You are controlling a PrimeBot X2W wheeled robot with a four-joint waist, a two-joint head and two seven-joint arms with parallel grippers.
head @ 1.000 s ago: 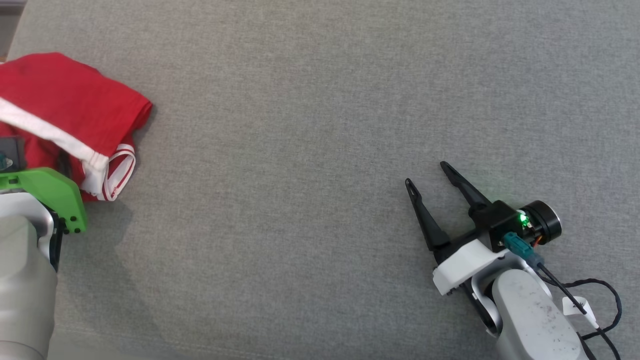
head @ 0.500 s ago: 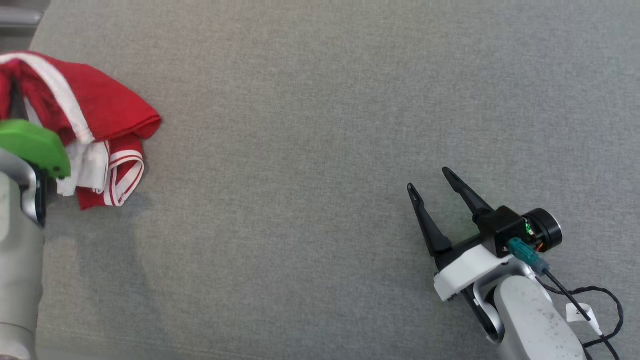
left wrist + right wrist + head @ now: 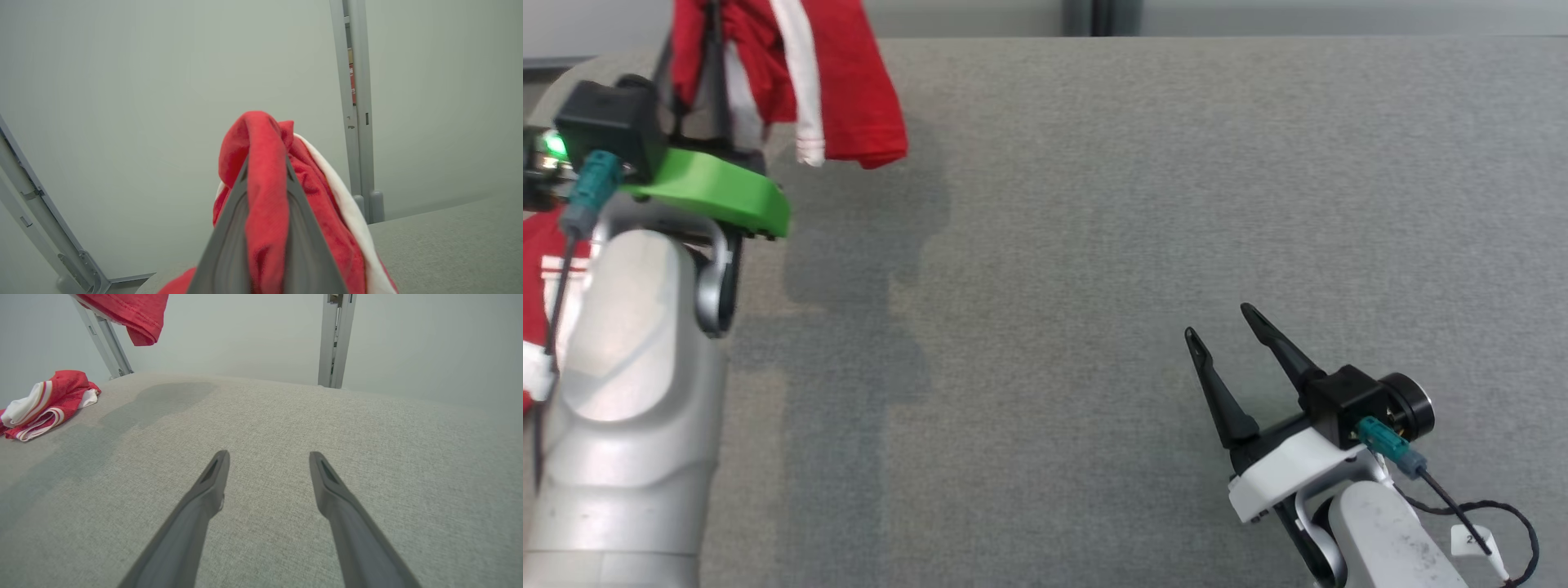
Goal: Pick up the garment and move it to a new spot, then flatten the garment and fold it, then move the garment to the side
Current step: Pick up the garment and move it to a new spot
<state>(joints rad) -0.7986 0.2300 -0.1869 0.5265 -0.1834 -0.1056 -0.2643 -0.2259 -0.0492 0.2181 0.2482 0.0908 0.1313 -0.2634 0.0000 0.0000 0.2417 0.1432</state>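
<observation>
The left gripper [image 3: 266, 163] clenches a fold of the red fabric garment with white trim [image 3: 849, 90], which hangs above the far left of the grey woven fabric surface [image 3: 1094, 245]. More red-and-white striped cloth [image 3: 45, 402] lies bunched on the surface at the left edge. The right gripper [image 3: 1218, 321] rests at the near right, fingers spread, grasping nothing.
</observation>
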